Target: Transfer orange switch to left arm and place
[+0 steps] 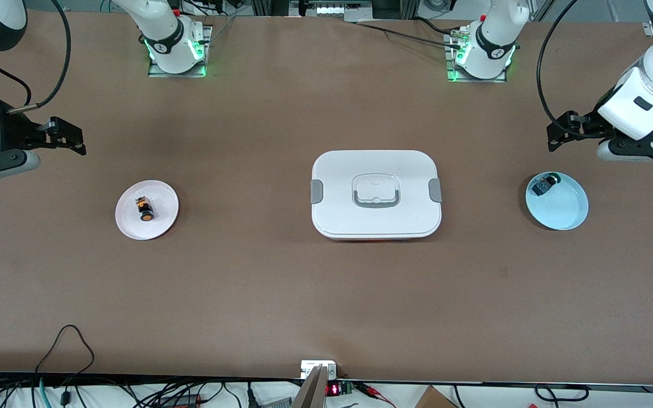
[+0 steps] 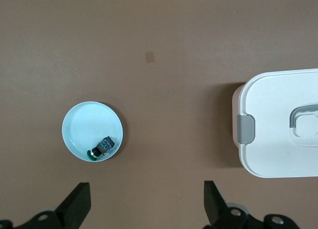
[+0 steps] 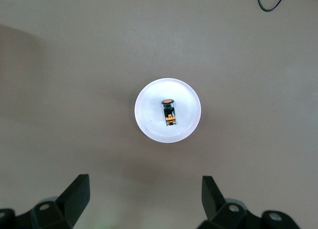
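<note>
Tiny black cylindrical orange switch (image 1: 145,209) with round orange cap lies on its side on the small round white plate (image 1: 162,224), toward the right arm's end of the brown surface (image 1: 247,283). Long axis runs roughly near-far relative to the front camera; orange cap points to the near side, slightly tilted. One orange switch, sitting about mid-plate.

Large white rounded-rectangular plastic box (image 1: 376,221), one, sits mid-surface between the two plates, lid on, two grey side clips, grey-edged recessed handle on top.

Second plate: small round pale-blue plate (image 1: 564,209) toward the left arm's end. It holds one small black-and-blue part with dark green cap (image 1: 546,184), against the rim on the side farther from the front camera.

Two plates, two arms.

Right pincer (image 1: 71,139): released, fingers spread, up in the air over bare surface near the white plate, holding nothing. Left pincer (image 1: 562,133): released too, fingers apart, over bare surface just beside the blue plate, holding nothing.
</note>
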Controlling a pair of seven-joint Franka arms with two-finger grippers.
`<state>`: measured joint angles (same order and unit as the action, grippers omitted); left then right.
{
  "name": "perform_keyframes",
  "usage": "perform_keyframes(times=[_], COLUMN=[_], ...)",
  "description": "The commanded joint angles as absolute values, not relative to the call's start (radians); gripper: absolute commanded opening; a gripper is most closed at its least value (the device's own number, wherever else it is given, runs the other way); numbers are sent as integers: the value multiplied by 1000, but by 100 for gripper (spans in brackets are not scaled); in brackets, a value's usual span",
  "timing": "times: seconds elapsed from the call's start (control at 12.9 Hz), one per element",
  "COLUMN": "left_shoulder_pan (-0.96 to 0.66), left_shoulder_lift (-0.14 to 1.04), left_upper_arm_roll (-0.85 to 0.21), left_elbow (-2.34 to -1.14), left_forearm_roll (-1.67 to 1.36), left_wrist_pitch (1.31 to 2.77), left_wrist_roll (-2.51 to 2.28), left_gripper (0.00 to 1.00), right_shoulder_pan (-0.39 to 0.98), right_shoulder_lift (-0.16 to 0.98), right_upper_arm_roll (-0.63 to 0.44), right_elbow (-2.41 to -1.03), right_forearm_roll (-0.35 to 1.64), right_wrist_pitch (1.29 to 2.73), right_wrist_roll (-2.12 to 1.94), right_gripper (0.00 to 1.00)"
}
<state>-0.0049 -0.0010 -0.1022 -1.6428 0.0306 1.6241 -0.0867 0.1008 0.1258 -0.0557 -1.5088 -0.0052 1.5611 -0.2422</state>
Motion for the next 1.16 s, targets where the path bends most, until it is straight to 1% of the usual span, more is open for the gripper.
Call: perform_keyframes(times=[0.0, 0.16, 0.54, 1.09], left_shoulder_pan=[-9, -9, -9, -9], left_shoulder_lift=[17, 17, 17, 17], left_upper_arm_roll=[-103, -103, -103, -103], left_elbow=[-1611, -1611, -1611, -1611], left_forearm_roll=[41, 41, 41, 41], left_wrist_pitch=[1614, 1614, 1614, 1614], left_wrist_roll=[-100, -100, -100, -100], left_gripper=[100, 100, 100, 100], right_shoulder_pan=[101, 104, 110, 120], right_shoulder_lift=[132, 133, 144, 149], right_upper_arm_roll=[-52, -52, -43, -40], right_elbow=[-1494, -1511, -1513, -1520], right_forearm_roll=[-2, -2, -2, -6], right_wrist_pitch=[1536, 1514, 1525, 1514], right_wrist_roll=[-255, -255, -270, -470], right_gripper=[100, 100, 100, 100])
